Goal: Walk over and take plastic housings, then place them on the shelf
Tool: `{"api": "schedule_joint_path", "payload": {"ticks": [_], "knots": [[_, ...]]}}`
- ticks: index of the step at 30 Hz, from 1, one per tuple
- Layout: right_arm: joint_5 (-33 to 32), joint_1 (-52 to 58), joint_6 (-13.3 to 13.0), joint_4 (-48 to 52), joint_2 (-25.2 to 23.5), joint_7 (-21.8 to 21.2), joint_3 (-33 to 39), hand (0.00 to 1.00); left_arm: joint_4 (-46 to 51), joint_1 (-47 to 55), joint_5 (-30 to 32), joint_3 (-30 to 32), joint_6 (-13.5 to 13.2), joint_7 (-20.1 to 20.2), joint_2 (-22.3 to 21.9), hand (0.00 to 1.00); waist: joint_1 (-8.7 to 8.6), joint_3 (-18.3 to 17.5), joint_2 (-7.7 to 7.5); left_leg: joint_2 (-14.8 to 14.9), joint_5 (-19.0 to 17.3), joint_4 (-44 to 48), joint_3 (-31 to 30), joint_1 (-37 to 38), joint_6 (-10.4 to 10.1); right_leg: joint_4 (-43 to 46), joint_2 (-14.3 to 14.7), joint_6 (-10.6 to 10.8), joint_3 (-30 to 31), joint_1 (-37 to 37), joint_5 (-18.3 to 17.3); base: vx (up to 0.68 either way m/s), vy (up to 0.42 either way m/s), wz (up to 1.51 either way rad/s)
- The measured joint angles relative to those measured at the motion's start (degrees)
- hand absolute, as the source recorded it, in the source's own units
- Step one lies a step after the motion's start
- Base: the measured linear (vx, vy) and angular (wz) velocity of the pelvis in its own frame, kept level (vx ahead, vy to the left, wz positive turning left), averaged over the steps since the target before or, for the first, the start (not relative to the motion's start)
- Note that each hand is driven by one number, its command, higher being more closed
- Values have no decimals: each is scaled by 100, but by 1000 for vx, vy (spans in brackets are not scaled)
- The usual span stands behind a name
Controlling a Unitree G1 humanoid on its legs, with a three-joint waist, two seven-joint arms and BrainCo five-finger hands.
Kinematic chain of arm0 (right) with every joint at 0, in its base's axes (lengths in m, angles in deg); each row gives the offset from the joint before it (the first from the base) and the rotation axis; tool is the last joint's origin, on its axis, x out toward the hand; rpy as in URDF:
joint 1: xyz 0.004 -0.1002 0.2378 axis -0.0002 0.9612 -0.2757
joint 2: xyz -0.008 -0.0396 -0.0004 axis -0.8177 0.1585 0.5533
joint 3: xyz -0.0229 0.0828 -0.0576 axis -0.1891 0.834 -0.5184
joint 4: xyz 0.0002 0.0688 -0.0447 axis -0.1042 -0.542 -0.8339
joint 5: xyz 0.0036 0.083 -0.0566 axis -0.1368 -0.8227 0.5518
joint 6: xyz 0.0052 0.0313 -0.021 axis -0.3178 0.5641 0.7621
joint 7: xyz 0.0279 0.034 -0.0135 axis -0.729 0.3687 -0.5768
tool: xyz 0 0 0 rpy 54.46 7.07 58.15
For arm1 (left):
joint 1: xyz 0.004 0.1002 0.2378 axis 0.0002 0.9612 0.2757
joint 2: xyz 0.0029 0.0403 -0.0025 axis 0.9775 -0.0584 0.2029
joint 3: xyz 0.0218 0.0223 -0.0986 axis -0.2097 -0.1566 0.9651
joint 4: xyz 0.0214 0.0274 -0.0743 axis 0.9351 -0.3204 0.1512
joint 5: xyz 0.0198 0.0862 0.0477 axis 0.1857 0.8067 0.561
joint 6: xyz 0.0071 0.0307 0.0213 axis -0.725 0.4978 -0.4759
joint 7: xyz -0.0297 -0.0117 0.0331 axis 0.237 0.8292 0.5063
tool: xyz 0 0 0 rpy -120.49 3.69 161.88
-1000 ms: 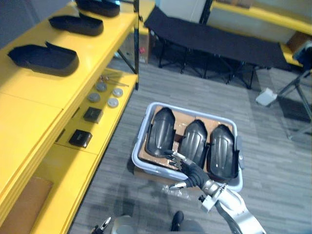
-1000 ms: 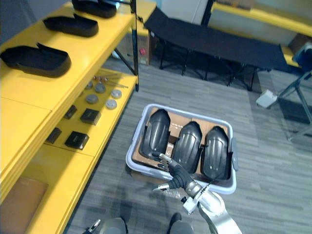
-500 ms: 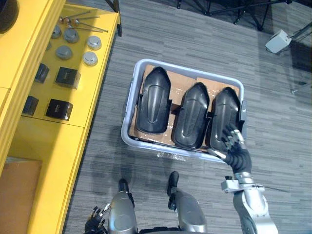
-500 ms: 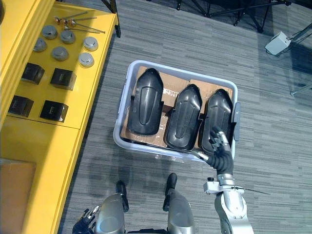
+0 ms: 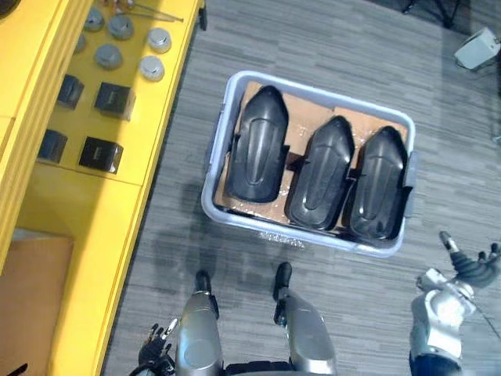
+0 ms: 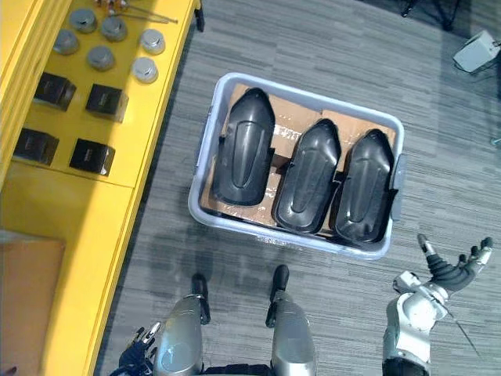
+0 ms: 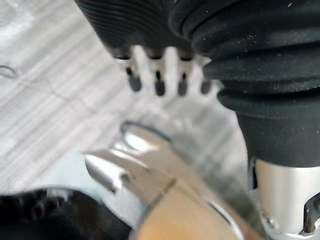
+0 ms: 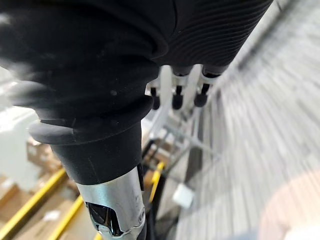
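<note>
Right hand (image 6: 443, 272) splayed, empty | housings (image 6: 304, 186) lengthwise near-far, narrow ends far

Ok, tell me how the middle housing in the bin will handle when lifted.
The middle housing is probably stiff and light, being a moulded plastic shell. Its glossy domed back may be slippery. Lying close against the right housing, it could drag that along.

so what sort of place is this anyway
Probably a workshop or parts store, though that is a guess. Yellow shelving holds small black boxes and round metal parts, and a pale bin with three black plastic housings sits on the grey floor.
</note>
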Motion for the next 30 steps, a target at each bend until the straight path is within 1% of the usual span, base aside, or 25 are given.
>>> {"api": "schedule_joint_path", "payload": {"ticks": [1, 2, 5, 6, 7, 8, 10, 11, 14, 16, 17, 18, 20, 22, 23, 24, 25, 26, 27, 28, 29, 30], "knots": [[0, -152, 8, -269, 157, -1, 5, 0, 4, -11, -1, 0, 14, 8, -5, 0, 61, 16, 40, -15, 9, 44, -27, -52, -5, 37, -23, 10, -6, -43, -8, -68, 22, 20], [1, -277, 3, -525, 342, -8, 76, 0, -1, -63, 12, -2, 29, 41, -32, 0, 87, 66, 135, -40, 11, 124, -102, -117, -2, 87, -52, 17, -49, -58, -16, -64, 32, 21], [0, -589, 2, -1034, 685, -47, 183, 0, -40, -104, 47, -17, 27, 79, -108, 0, 115, 83, 295, -144, 52, 192, -188, -295, 60, 219, -158, 72, -145, -194, -57, -67, 42, 23], [-3, -763, 2, -1310, 868, -90, 176, 0, -137, -180, 47, -24, 27, 110, -138, 0, 137, 98, 385, -183, 54, 261, -262, -400, 67, 301, -194, 89, -170, -262, -70, -55, 42, 21], [-2, -1008, 5, -1623, 1018, -154, 132, 0, -182, -238, 44, -45, 23, 169, -157, 0, 151, 89, 435, -206, 52, 371, -315, -536, 71, 461, -240, 92, -185, -398, -124, -58, 47, 17], [-2, -1140, 10, -1754, 1084, -167, 96, 0, -186, -257, 43, -50, 22, 189, -155, 0, 171, 93, 450, -213, 46, 413, -325, -592, 81, 557, -260, 91, -182, -476, -160, -64, 44, 15], [-15, -1599, 72, -2272, 1424, -170, -48, 0, -274, -395, 23, -62, 10, 261, -162, 0, 237, 121, 573, -251, 2, 742, -459, -892, 145, 1066, -366, 104, -259, -763, -368, -71, 40, 26], [-24, -1718, 111, -2384, 1506, -171, -116, 0, -298, -436, 4, -66, 0, 276, -164, 0, 238, 133, 606, -260, -5, 823, -478, -960, 155, 1178, -389, 108, -286, -809, -411, -80, 44, 28], [-124, -2281, 274, -2811, 1738, -229, -418, 0, -401, -630, -23, -108, -10, 291, -168, 0, 389, 149, 646, -283, -16, 1024, -604, -1165, 164, 1529, -456, 72, -313, -1036, -515, -101, 19, 13], [-123, -2513, 455, -3009, 1796, -285, -591, 0, -416, -629, -75, -135, -8, 290, -169, 0, 425, 147, 652, -279, -16, 1075, -624, -1194, 165, 1608, -462, 69, -318, -1050, -528, -96, 4, 6], [-123, -2566, 481, -3063, 1814, -285, -621, 0, -414, -629, -75, -150, -10, 291, -168, 0, 427, 146, 655, -286, -16, 1077, -628, -1206, 164, 1619, -472, 70, -324, -1059, -530, -96, 12, 6], [-135, -2682, 570, -3154, 1902, -284, -697, 0, -412, -630, -80, -169, -15, 290, -165, 0, 432, 144, 659, -322, -2, 1070, -643, -1246, 164, 1661, -513, 73, -324, -1113, -529, -108, 24, 8], [-235, -2796, 750, -3390, 2099, -288, -784, 0, -439, -630, -184, -218, -14, 287, -173, 0, 434, 126, 720, -383, 38, 1057, -666, -1333, 186, 1679, -572, 90, -334, -1184, -519, -79, 28, 11], [-232, -2895, 918, -3529, 2171, -281, -798, 0, -489, -634, -246, -250, -14, 288, -181, 0, 436, 134, 754, -419, 84, 1007, -668, -1347, 197, 1670, -611, 103, -336, -1210, -508, -27, 19, 9], [-235, -2968, 1118, -3609, 2253, -273, -851, 0, -545, -641, -256, -268, -14, 291, -205, 0, 437, 137, 799, -438, 123, 964, -668, -1351, 207, 1663, -647, 108, -350, -1221, -500, -8, 6, 8], [-238, -3086, 1307, -3726, 2356, -271, -929, 0, -616, -642, -271, -297, -12, 298, -236, 0, 447, 136, 876, -446, 130, 974, -674, -1369, 212, 1654, -654, 116, -360, -1228, -490, 1, 6, 8], [-244, -3134, 1394, -3752, 2403, -272, -988, 0, -640, -642, -282, -309, -7, 304, -257, 0, 450, 141, 920, -449, 142, 977, -679, -1381, 216, 1647, -655, 117, -368, -1228, -486, 17, 20, 9], [-242, -3260, 1677, -3816, 2500, -272, -1029, 0, -655, -641, -291, -407, -7, 309, -273, 0, 459, 130, 1033, -452, 156, 984, -726, -1443, 215, 1631, -659, 112, -443, -1245, -445, 24, 18, 10], [-244, -3320, 1779, -3868, 2539, -257, -1034, 0, -651, -647, -291, -436, -9, 324, -275, 0, 469, 143, 1069, -456, 169, 978, -742, -1453, 210, 1620, -657, 111, -460, -1244, -441, 36, 14, 11], [-243, -3414, 1960, -3971, 2605, -250, -1036, 0, -651, -653, -298, -509, -9, 344, -279, 0, 517, 142, 1114, -456, 181, 971, -746, -1462, 207, 1613, -657, 111, -472, -1259, -441, 33, 3, 4], [-245, -3461, 2055, -4004, 2617, -242, -1038, 0, -657, -651, -301, -514, -7, 371, -287, 0, 531, 137, 1124, -456, 192, 966, -744, -1462, 210, 1611, -657, 111, -472, -1266, -441, 45, -2, 2], [-251, -3571, 2212, -4095, 2627, -237, -1043, 0, -667, -651, -302, -513, -9, 403, -291, 0, 541, 135, 1131, -454, 202, 949, -746, -1461, 204, 1610, -656, 111, -478, -1274, -441, 43, -4, 0]]}}
